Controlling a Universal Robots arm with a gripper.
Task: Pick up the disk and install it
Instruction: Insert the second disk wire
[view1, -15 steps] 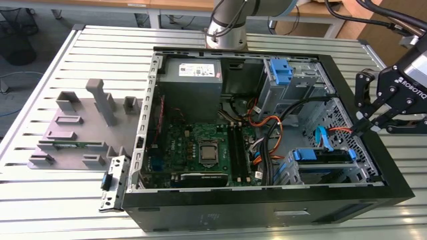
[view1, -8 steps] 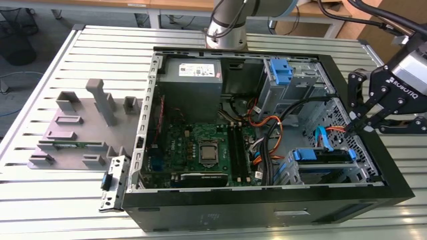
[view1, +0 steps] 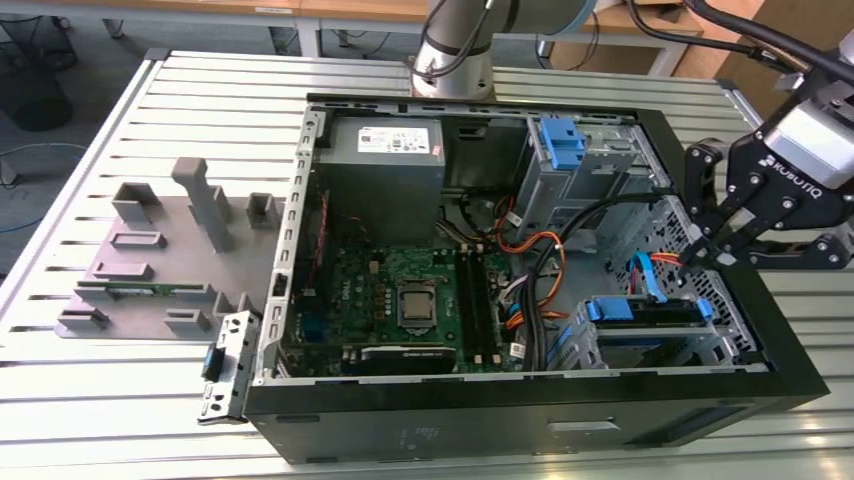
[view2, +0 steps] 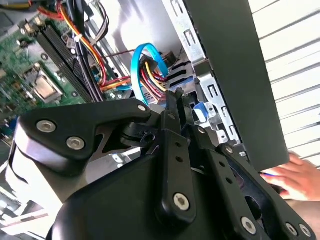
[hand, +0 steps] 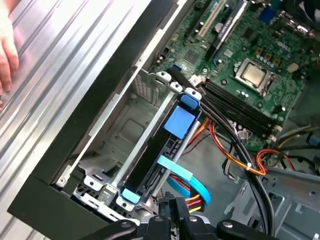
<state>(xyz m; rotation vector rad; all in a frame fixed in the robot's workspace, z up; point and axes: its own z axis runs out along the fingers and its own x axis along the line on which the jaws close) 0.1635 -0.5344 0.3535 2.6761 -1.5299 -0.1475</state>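
The disk (hand: 155, 160) sits on edge in the drive cage (hand: 125, 125) at the corner of the computer case (view1: 534, 425), its blue rails showing along the top. In the exterior view you see it (view1: 650, 312) low in that bay, toward the exterior view's right.

Treat it as dense for its size, rigid, and sensitive to knocks. Its metal faces are likely slick, so take hold across the blue plastic rails or the narrow sides, never on the label face or the connector end.

The blue data cable (hand: 192, 182) and the bundle of coloured power wires (view2: 150, 77) crowd that end. I can't tell whether they're plugged in.

Your gripper (view2: 176, 97) hangs just above those cables, near the disk. Its fingers look nearly closed, most likely with something thin between them.

A person's hand (view2: 295, 175) rests on the table (view1: 120, 400) just outside the case wall.
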